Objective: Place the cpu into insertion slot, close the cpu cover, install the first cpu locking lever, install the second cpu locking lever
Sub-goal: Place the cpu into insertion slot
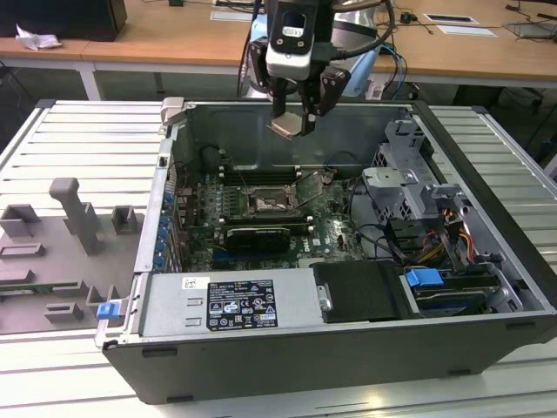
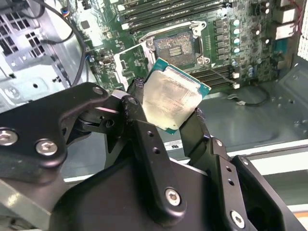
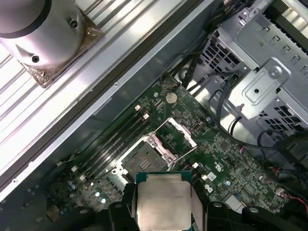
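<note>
My gripper (image 1: 294, 122) hangs above the open computer case, shut on the cpu (image 2: 172, 96), a pale silver square chip with a green edge, also seen between the black fingers (image 3: 162, 201). Below it on the green motherboard lies the insertion slot (image 1: 266, 202), a dark square socket recess (image 2: 176, 46) (image 3: 139, 161). The cpu cover (image 3: 177, 136), a metal frame with a central window, stands swung open beside the socket. The chip is well above the socket, not touching it.
The black case wall (image 1: 348, 348) surrounds the board. A long black graphics card (image 1: 257, 235) lies in front of the socket. Memory slots (image 3: 113, 139) run beside it. A grey drive cage (image 1: 405, 187) and cables fill the exterior view's right. A grey fixture (image 1: 74, 213) stands outside the case.
</note>
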You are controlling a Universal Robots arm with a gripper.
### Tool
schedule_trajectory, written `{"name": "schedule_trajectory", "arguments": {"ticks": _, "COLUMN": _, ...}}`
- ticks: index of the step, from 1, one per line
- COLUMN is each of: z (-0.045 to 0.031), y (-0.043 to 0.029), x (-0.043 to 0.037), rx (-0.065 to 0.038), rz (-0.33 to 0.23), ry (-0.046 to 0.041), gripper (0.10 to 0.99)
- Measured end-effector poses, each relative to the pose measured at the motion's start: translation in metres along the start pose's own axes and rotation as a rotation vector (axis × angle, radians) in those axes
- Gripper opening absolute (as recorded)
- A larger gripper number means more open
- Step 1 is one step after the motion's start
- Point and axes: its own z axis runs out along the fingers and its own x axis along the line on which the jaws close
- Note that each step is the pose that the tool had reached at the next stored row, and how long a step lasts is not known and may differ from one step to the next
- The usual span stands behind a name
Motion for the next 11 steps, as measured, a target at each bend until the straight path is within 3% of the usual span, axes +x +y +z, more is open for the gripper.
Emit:
{"name": "schedule_trajectory", "arguments": {"ticks": 2, "z": 0.002, "y": -0.0002, "x": -0.0001, "rx": -0.001, "rz": 0.035, "ry": -0.003, "gripper": 0.541}}
{"name": "schedule_trajectory", "arguments": {"ticks": 5, "z": 0.0062, "y": -0.0005, "x": -0.0002, "rx": 0.001, "rz": 0.042, "ry": -0.0052, "gripper": 0.541}}
{"name": "schedule_trajectory", "arguments": {"ticks": 11, "z": 0.0127, "y": -0.001, "x": -0.0004, "rx": 0.012, "rz": 0.059, "ry": -0.0194, "gripper": 0.541}}
